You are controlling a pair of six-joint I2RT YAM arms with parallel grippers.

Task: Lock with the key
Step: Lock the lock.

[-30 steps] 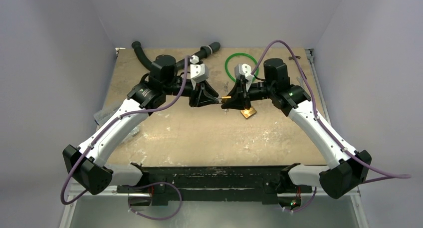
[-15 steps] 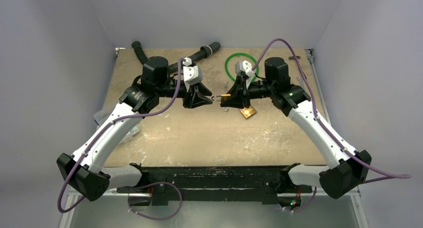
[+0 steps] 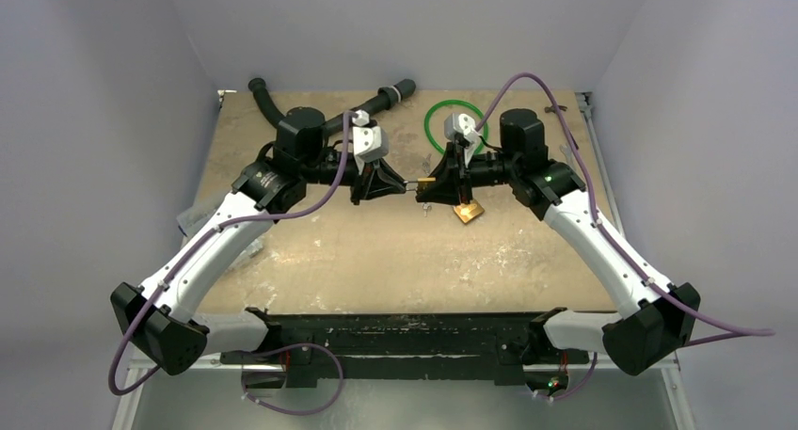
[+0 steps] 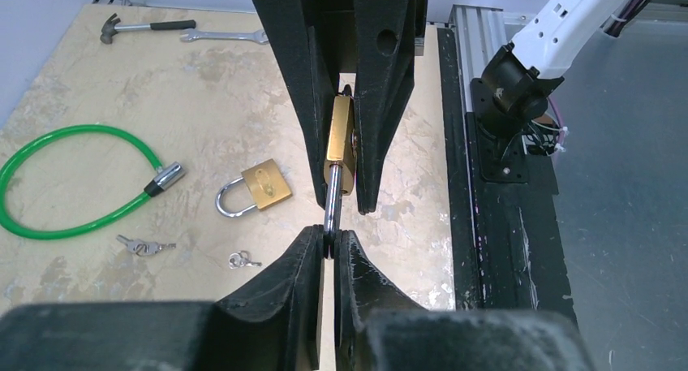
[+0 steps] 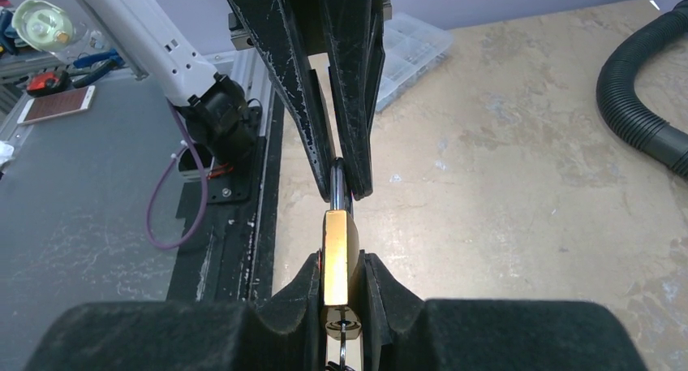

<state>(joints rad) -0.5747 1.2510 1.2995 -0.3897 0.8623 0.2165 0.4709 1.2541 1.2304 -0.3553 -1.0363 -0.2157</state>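
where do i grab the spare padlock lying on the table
Likely by the brass body of the spare padlock, from straight above, fingers on its two narrow side edges: it lies flat, and the shackle is thin and curved.

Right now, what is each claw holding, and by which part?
Both hold the same brass padlock: the right claw grips its body, and the left claw pinches its silver shackle.

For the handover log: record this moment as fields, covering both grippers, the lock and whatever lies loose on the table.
right gripper: shut on the lock, around its brass body
left gripper: pinching the lock's shackle
lying loose: second padlock, green cable loop, two small key sets, hammer, wrench
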